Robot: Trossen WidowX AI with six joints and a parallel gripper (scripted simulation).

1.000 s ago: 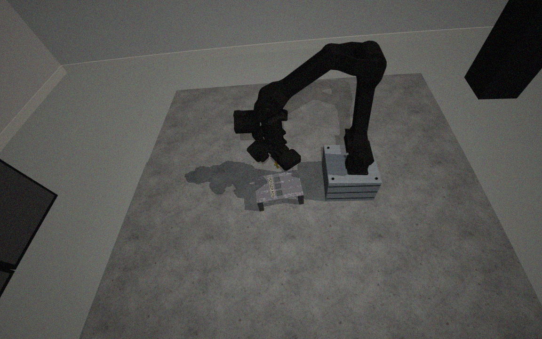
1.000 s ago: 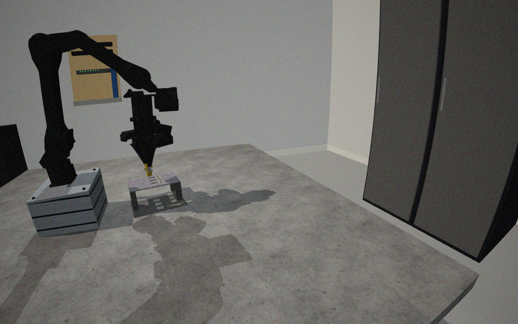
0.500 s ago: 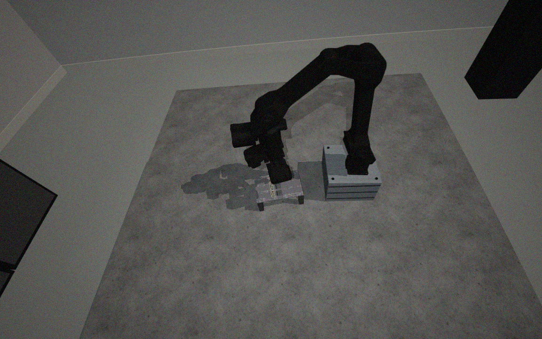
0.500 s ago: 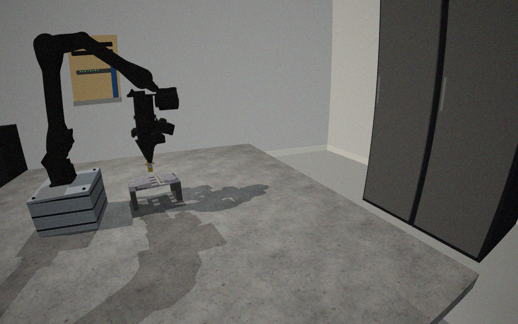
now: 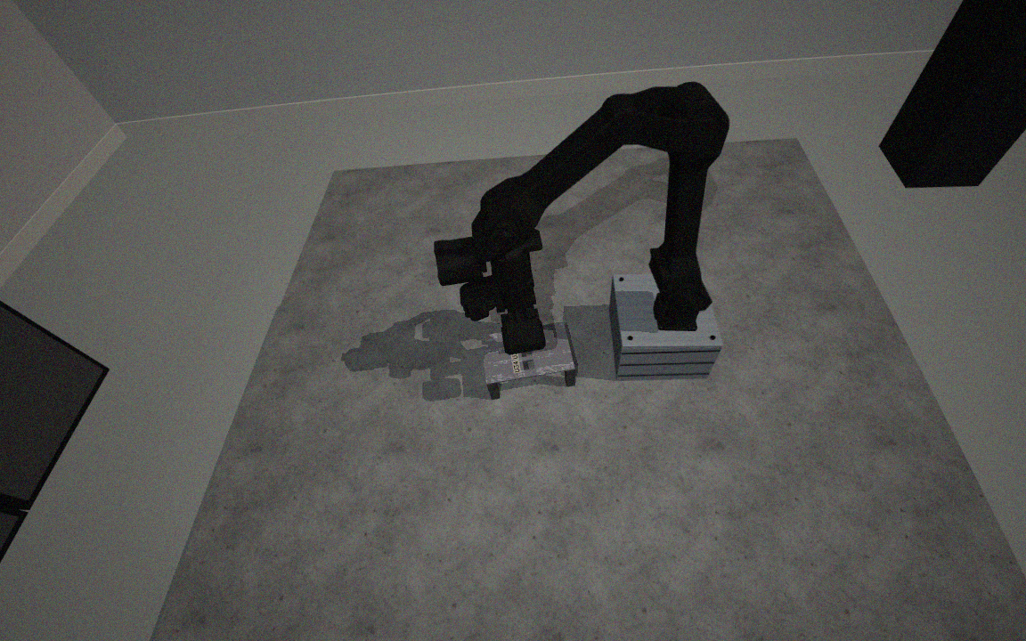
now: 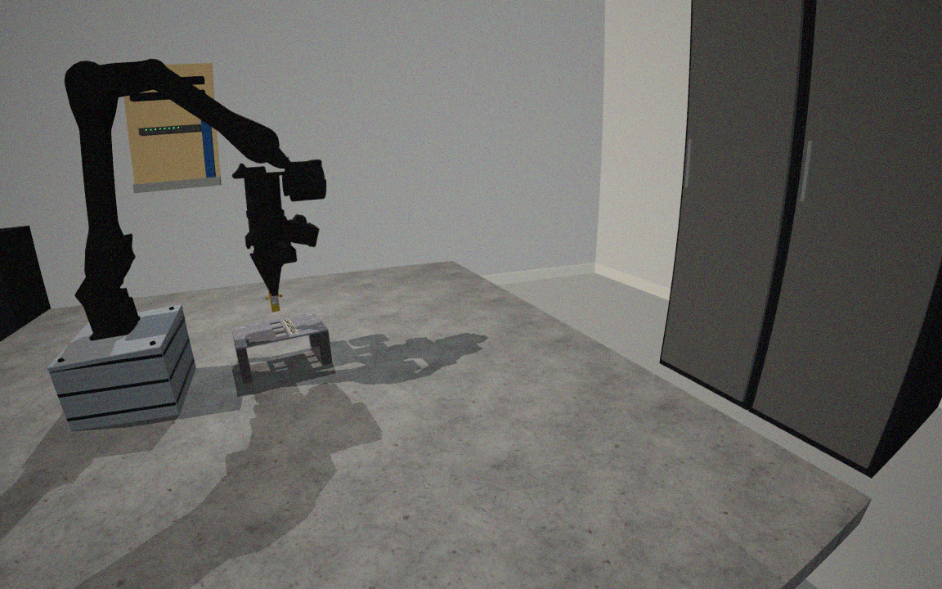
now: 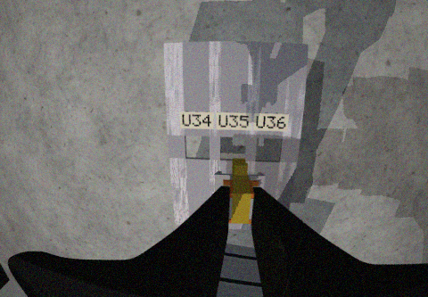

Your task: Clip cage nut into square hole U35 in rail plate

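- Pinched nearly shut on the cage nut (image 6: pixel 276 305) (image 7: pixel 241 208), the gripper (image 6: pixel 275 294) (image 7: pixel 241 195).
- Held above the rail plate (image 5: pixel 541 368) (image 6: pixel 254 334) (image 7: pixel 196 78), apart from it.
- Probably near hole U35 (image 7: pixel 232 147), hard to judge in dim light.

Rises from the base with the arm (image 5: pixel 684 206) (image 6: pixel 97 168), bends at the elbow, slopes down to the wrist (image 5: pixel 507 214) (image 6: pixel 263 145). Points the end effector (image 5: pixel 523 330) (image 6: pixel 275 293) (image 7: pixel 241 195) downward in mid-air, with fingers nearly together, clamped in a grip, a narrow gap between.
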